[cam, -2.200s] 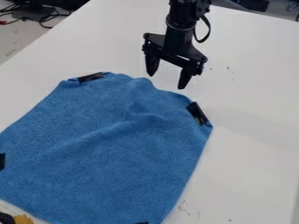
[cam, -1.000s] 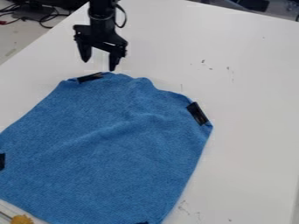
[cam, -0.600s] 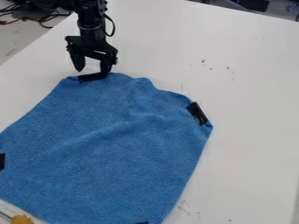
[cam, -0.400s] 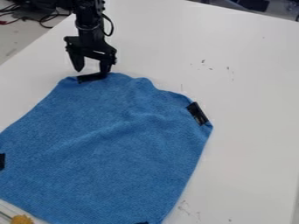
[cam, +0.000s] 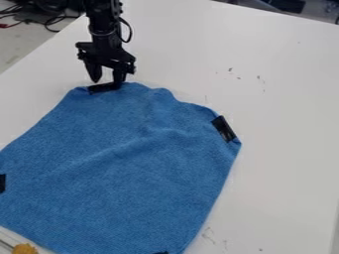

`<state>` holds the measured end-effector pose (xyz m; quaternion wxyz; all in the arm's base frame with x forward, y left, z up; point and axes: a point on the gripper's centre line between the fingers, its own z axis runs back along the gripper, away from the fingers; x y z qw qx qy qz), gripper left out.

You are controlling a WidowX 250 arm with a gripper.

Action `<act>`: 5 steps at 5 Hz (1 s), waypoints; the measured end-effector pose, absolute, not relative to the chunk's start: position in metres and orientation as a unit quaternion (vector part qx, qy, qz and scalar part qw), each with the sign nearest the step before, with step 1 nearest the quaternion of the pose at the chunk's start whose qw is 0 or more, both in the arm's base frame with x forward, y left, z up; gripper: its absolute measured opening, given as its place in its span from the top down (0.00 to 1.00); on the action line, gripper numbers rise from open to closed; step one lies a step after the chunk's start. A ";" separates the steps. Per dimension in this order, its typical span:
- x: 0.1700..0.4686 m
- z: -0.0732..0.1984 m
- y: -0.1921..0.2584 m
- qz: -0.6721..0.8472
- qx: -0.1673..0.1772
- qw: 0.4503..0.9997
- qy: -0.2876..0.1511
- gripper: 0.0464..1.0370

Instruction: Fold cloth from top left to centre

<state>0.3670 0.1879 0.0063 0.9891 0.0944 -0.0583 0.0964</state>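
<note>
My gripper [cam: 107, 83] hangs fingers-down over the cloth's near corner, the one at the upper left of the view. Open: its two fingers stand apart, with a modest gap between the tips. Nothing clamped in that gap that I can make out. One fingertip overlaps the end of a black corner patch [cam: 99, 88]; whether it touches or sits just above, I cannot tell. The other tip is just beyond the cloth's edge, on the view's left.

The blue cloth [cam: 126, 168] spreads from right below me toward the bottom of the view, lying mostly flat on the white bench [cam: 285, 99]. The edge nearest me is wavy, with a small bump a little to the view's right of my fingers. A soft, low ridge crosses the fabric at a slant, further off from me than that edge.

Second black patch [cam: 224, 129], set aslant at the corner well to the view's right of me and lower down. Third dark patch [cam: 2, 182], far below me at the view's left border. A sliver of something dark [cam: 161, 253] shows at the cloth's lower edge, further still from my tips.

Also noted: a fuzzy yellow thing [cam: 25, 249] in the lower left corner of the view, well apart from me, a thin rod [cam: 6, 245] beside it. Small dark marks [cam: 258, 78] on the bench, out to the view's right of me. Black cables [cam: 47, 22] lie behind me, past the bench's edge at the upper left.
</note>
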 end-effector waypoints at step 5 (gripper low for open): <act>0.374 0.047 0.168 0.056 0.137 0.984 -0.099 0.99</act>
